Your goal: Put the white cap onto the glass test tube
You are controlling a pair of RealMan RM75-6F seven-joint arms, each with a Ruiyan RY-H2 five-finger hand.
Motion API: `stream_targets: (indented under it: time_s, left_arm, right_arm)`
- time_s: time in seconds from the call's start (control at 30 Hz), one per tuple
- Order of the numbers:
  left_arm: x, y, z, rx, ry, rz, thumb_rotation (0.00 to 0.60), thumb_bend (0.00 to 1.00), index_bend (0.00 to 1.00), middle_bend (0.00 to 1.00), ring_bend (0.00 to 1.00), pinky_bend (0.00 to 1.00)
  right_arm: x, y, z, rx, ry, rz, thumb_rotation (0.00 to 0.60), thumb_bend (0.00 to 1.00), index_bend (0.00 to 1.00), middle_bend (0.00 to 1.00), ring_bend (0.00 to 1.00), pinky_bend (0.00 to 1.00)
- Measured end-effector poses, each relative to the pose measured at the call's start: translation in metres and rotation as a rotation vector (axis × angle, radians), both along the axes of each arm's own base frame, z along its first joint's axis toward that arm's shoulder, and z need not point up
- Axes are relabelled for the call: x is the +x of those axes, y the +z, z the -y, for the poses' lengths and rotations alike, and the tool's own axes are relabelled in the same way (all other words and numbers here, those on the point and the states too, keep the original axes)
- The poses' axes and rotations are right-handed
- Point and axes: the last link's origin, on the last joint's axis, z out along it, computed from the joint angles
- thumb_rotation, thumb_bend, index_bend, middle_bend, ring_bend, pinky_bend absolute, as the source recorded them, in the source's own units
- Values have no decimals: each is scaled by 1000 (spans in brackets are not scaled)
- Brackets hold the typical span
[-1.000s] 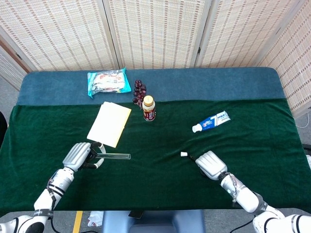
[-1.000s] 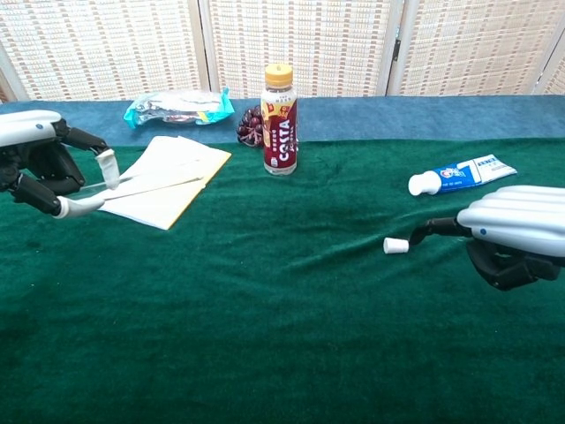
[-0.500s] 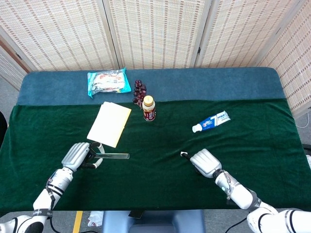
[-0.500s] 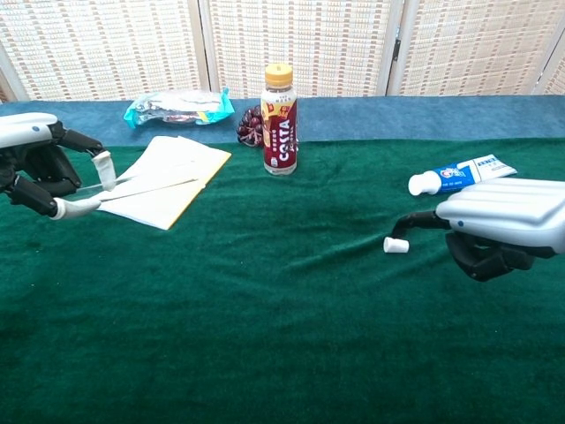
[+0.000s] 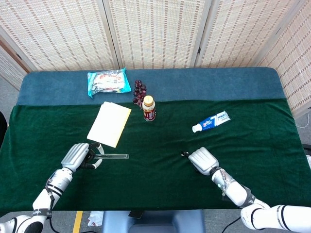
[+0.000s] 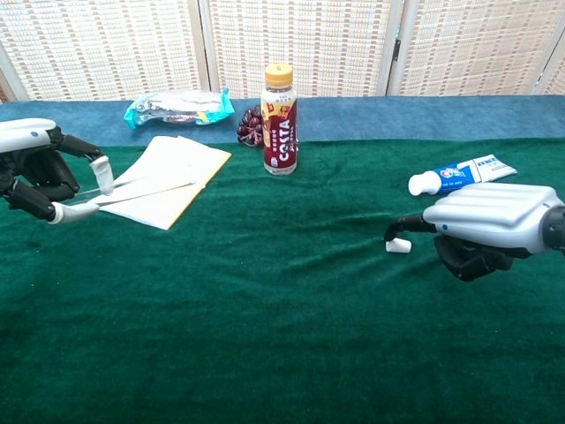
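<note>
Since 1 s ago the right hand (image 6: 490, 225) has slid left across the dark green felt tablecloth (image 6: 265, 336) twd the small white plastic cap (image 6: 398, 246); its dark fingertip (image 6: 394, 230) now sits over the cap, touching or just above, can't tell which. Rest of its fingers are curled under the silver palm shell, nothing clearly gripped. In head view the cap is mostly hidden at the hand's (image 5: 202, 160) front edge.

Left hand (image 6: 40, 168) has shifted only slightly; it holds the clear glass test tube (image 5: 112, 156) near one end, fingers wrapped round it, tube lying roughly level w/ open end pointing to robot's right. In chest view the tube (image 6: 141, 191) is seen thin, in front of the pale yellow paper sheet (image 6: 166, 177).

Cap lies on the cloth, well apart from the tube, on the right half of the table.

Further back: brown drink bottle w/ yellow lid (image 6: 279, 119) upright, dark grapes (image 5: 139, 90) just behind it, teal snack bag (image 5: 107, 80), blue-white toothpaste tube (image 5: 211, 121) lying flat.
</note>
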Motion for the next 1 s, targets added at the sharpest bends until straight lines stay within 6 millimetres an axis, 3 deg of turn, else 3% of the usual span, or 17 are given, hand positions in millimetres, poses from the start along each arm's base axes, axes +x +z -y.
stream_targets:
  time_s: [0.57, 1.0]
  left_arm:
    - [7, -5, 2, -12, -17, 0, 600, 486, 652, 1000, 957, 866]
    - [6, 1, 1, 1, -10, 2, 600, 494, 652, 1000, 957, 866]
  right_arm:
    - [-24, 24, -14, -42, -38, -4, 503, 1000, 139, 1000, 1000, 1000]
    - [-16, 35, -15, -91, 14, 52, 469, 988, 107, 1000, 1000, 1000]
